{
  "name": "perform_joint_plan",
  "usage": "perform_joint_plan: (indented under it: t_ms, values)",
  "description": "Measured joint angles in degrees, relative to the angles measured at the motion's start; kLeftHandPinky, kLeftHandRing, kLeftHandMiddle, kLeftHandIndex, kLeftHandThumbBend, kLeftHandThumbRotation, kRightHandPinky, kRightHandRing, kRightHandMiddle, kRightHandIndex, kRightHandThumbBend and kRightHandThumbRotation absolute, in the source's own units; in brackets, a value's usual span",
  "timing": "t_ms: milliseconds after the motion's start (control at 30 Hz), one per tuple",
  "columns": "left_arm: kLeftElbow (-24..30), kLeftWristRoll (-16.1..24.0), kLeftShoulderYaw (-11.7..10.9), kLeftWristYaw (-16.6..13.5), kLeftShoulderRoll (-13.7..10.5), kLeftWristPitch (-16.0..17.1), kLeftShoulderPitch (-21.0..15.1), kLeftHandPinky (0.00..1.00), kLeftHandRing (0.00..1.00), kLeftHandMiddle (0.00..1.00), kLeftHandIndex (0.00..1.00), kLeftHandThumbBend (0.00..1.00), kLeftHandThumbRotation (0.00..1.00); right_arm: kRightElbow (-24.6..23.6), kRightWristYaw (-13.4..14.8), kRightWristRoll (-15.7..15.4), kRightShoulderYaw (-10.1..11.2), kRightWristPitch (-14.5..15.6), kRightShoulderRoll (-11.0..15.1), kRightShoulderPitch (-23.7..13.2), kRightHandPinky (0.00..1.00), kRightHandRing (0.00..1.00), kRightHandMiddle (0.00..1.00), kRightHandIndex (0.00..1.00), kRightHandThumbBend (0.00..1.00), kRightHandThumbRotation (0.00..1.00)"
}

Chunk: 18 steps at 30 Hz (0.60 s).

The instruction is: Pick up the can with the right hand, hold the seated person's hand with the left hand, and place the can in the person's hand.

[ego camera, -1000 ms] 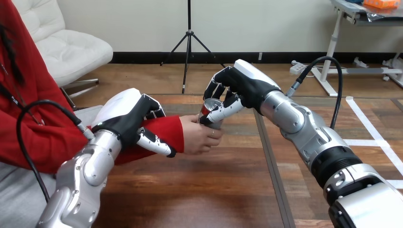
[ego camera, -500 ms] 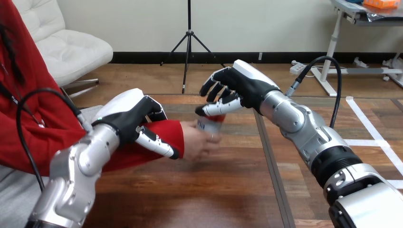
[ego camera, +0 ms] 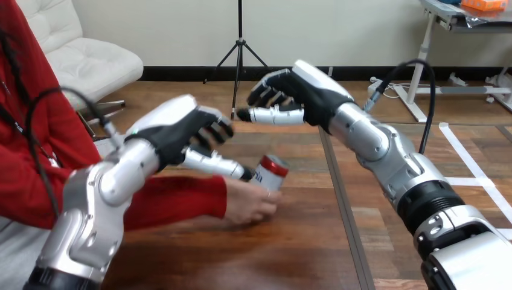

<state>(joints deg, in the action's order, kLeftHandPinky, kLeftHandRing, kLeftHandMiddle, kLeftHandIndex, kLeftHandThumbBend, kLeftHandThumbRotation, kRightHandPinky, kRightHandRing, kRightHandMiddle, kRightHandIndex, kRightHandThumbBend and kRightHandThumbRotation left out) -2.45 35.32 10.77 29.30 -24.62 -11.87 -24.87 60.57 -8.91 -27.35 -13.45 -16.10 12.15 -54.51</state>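
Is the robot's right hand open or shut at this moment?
Open. The right hand hangs above the can with relaxed fingers, apart from it; the can lies in the person's hand.

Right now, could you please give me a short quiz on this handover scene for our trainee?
1. True or false: the right hand is curled round the can.
2. What holds the can? A) the left hand B) the person's hand C) the table alone
3. What colour is the can's top band?
Key: 1 false, the right hand is open above the can; 2 B; 3 red.
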Motion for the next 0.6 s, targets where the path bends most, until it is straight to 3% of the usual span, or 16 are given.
perform_joint_plan:
  t_ms: [333, 600]
  values:
    - [3.75, -0.87, 0.03, 1.99, -0.02, 0.07, -4.21, 0.63, 0.74, 0.77, 0.77, 0.99, 0.60, -2.17, 0.04, 0.76, 0.10, -3.14, 1.32, -0.32, 0.55, 0.60, 0.63, 0.63, 0.72, 1.00]
    - [6.32, -1.35, -0.15, 3.84, -0.89, -0.91, -7.57, 0.70, 0.81, 0.82, 0.82, 1.00, 0.62, -2.86, 0.31, 1.78, 0.57, -3.66, 2.70, -1.55, 0.56, 0.61, 0.63, 0.66, 0.82, 1.00]
